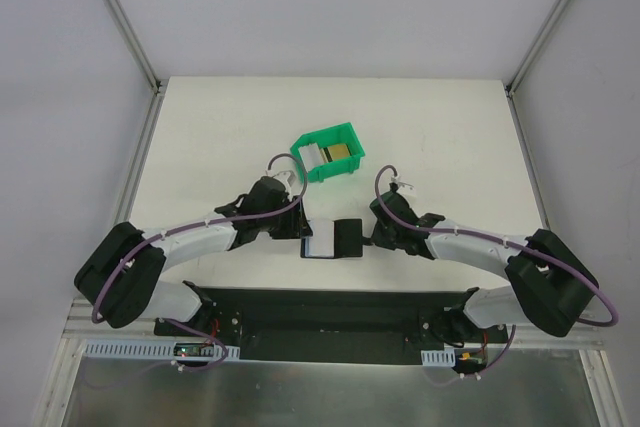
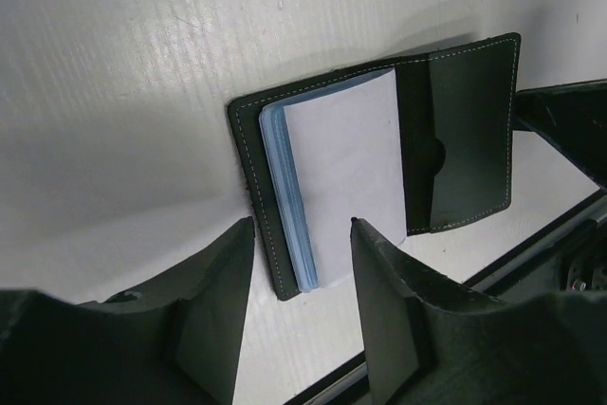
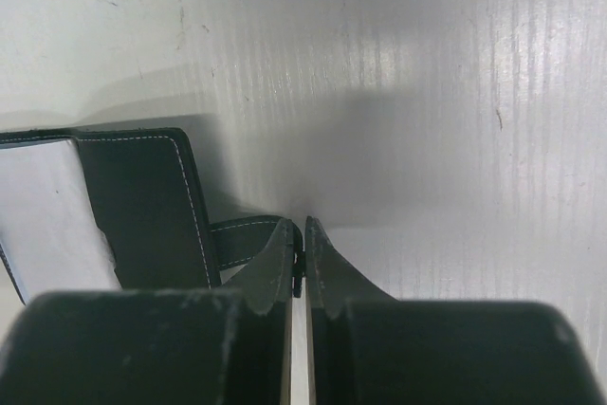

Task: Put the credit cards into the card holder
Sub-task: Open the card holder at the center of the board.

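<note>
- The right gripper (image 3: 296,236) is pressed shut, pinching the tab (image 3: 237,234) of the card holder (image 3: 142,206). The holder lies opened on the worktop (image 3: 427,92) just ahead of it and to its left.
- The left gripper (image 2: 302,234) stands half-wide and holds nothing, its jaws straddling the near edge of the holder's bluish sleeves (image 2: 285,187).
- Beyond both grippers, the credit cards (image 1: 338,153) sit in a green bin (image 1: 340,174).
- I judge the step in hand to be steadying the opened holder. Next, a card must be fetched from the bin.
</note>
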Robot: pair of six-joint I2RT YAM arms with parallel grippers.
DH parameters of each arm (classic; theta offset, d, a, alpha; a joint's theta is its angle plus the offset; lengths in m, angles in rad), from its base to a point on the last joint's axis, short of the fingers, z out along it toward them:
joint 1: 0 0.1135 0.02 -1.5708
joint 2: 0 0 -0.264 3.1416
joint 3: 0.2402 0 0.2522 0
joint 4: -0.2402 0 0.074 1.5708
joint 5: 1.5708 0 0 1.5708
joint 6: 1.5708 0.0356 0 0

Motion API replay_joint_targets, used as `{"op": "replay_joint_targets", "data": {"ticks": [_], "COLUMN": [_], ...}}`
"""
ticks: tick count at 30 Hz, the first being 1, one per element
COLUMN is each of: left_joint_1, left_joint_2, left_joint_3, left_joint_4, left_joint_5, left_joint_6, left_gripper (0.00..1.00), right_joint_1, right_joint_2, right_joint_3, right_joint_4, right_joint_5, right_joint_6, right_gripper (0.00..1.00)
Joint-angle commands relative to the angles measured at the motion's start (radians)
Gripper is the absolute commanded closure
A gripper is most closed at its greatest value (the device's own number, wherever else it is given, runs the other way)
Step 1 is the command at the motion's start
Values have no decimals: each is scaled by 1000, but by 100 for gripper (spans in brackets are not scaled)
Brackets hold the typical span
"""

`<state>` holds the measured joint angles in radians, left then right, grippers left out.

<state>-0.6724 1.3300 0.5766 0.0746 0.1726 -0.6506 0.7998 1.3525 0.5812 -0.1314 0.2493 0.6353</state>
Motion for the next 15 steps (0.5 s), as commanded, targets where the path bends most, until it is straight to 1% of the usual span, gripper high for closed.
{"op": "replay_joint_targets", "data": {"ticks": [1, 3, 4, 5, 6, 10, 12, 15], "left_joint_1": [5, 5, 5, 7, 7, 7, 7, 7], "left_joint_2": [32, 34, 34, 34, 35, 34, 35, 41], "left_joint_3": [-30, -46, -52, -57, -58, -57, -52, -41], "left_joint_4": [88, 90, 88, 90, 87, 70, 62, 53], "left_joint_5": [62, 51, 39, 36, 34, 25, 28, 41], "left_joint_6": [-43, -56, -60, -60, -57, -47, -35, -23], "left_gripper": [58, 58, 55, 55, 55, 54, 54, 54], "right_joint_1": [-5, -4, -4, -4, -5, -5, -5, -5], "right_joint_2": [37, 40, 40, 36, 22, -93, -157, -232], "right_joint_3": [-17, -12, -11, -12, -12, 8, 34, 69], "right_joint_4": [-114, -134, -135, -132, -131, -132, -154, -149], "right_joint_5": [8, 16, 18, 12, 2, -21, -18, -51], "right_joint_6": [-9, -9, -13, -17, -23, -66, -86, -112], "right_gripper": [99, 99, 99, 98, 95, 69, 59, 58]}}
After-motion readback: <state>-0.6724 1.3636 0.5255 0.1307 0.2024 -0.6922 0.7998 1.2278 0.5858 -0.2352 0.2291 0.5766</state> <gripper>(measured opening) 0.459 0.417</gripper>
